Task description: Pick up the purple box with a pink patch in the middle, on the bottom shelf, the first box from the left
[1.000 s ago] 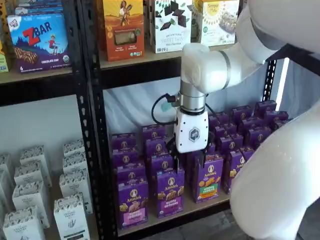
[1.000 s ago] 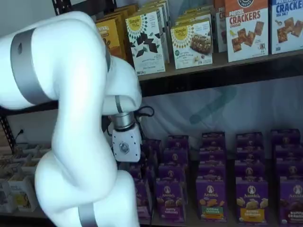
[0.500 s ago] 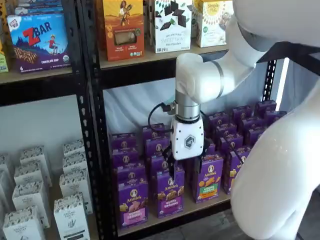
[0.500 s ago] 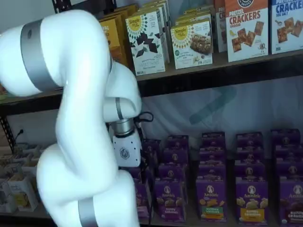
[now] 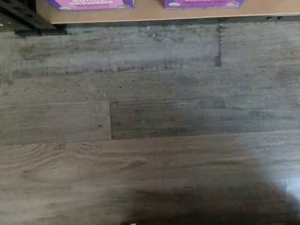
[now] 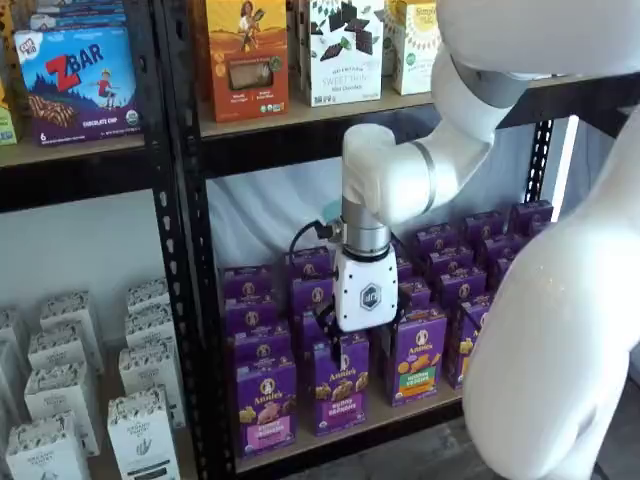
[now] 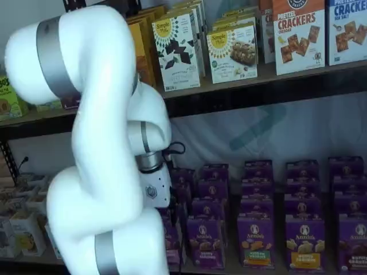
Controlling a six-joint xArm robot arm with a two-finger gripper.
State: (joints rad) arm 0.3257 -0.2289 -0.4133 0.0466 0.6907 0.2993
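Observation:
The purple box (image 6: 265, 405) with a pale pink band stands upright at the front left of the bottom shelf (image 6: 405, 412), in a row of like purple Annie's boxes. My gripper (image 6: 357, 345) hangs in front of this shelf, over the purple box with a magenta band, one box to the right of the pink-band box. Its black fingers (image 6: 334, 350) show a gap and hold nothing. In a shelf view its white body (image 7: 152, 192) shows beside my arm, with the fingers hidden. The wrist view shows the shelf's tan board edge (image 5: 154, 15) and the foot of the pink-band box (image 5: 91, 4).
A purple box with a green patch (image 6: 418, 362) stands further right. A black perforated upright (image 6: 195, 300) borders the pink-band box on the left. White boxes (image 6: 140, 430) fill the neighbouring bay. The upper shelf holds orange and white boxes (image 6: 247, 55). Grey wood floor (image 5: 150, 140) lies below.
My gripper has moved to the left and a little lower along the front row of purple boxes, closer to the pink-band box. The boxes have not moved.

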